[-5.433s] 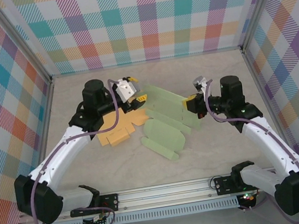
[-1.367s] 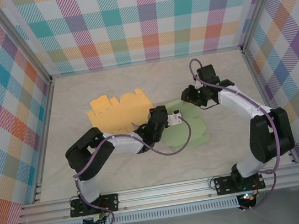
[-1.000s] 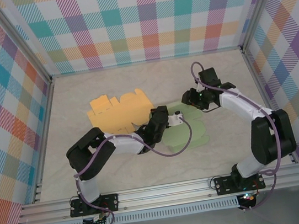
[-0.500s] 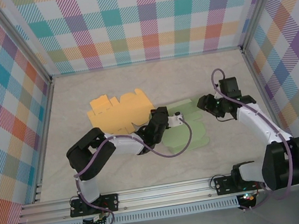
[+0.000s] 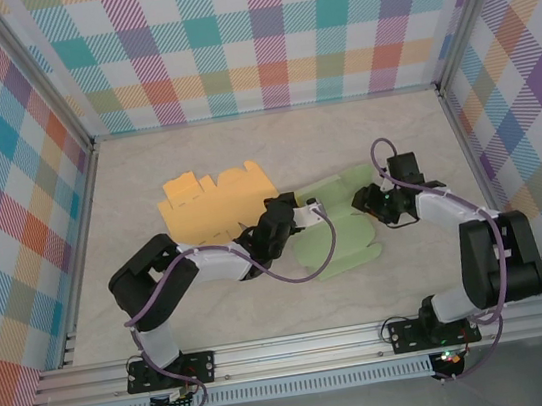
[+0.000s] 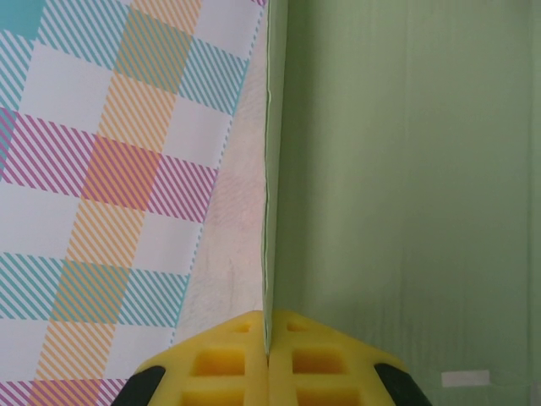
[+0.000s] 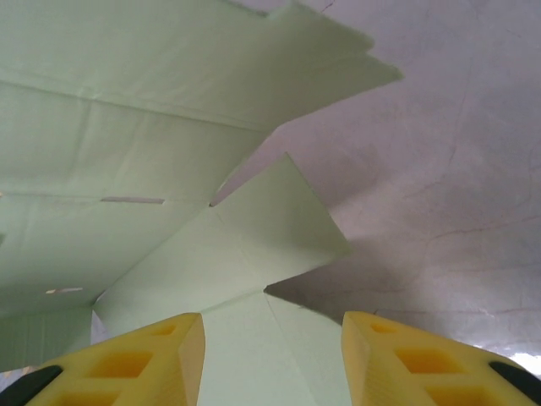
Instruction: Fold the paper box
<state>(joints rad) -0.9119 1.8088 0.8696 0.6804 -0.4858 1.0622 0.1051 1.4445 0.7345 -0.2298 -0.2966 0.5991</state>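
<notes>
The green box (image 5: 358,246) lies as a largely flat blank at mid-table, just right of an orange sheet (image 5: 211,206) on the pale table (image 5: 392,130). The left gripper (image 6: 269,355) is clamped tight on one thin edge of the box, with the paper standing on edge between its pads. The right gripper (image 7: 272,326) stands about half apart at the box's right side, its fingers on either side of a pointed flap (image 7: 254,245) and pinching nothing. The step in hand looks to be raising a side panel along its crease. To do it well, the left should act as a steady anchor and not drag the blank, while the right takes the flap close to the score line, not at its tip, and swings it up about that line so the paper bends there instead of buckling
</notes>
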